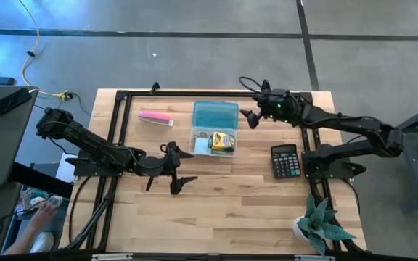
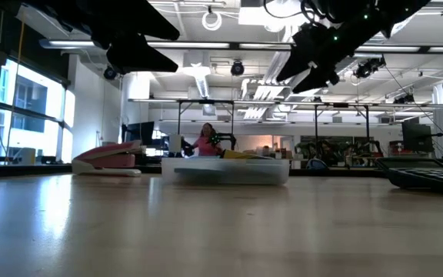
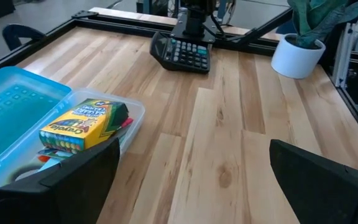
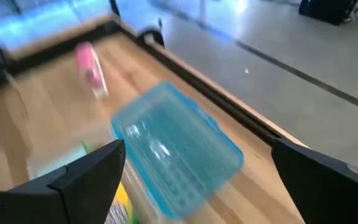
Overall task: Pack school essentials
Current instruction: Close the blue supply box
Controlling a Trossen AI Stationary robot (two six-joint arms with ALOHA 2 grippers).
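The clear pencil box (image 1: 213, 141) sits mid-table, its blue lid (image 1: 215, 114) hinged open; closing it looks left. The left gripper (image 1: 174, 168) and right gripper (image 1: 250, 116) flank it, jaws spread, empty. The crayon box (image 1: 224, 141) already lies inside.

1 camera looks straight down on the whole desk (image 1: 216, 210); another sits level at its surface, facing the room. 2 wrist cameras look closely, both catching the clear box (image 3: 126, 124).
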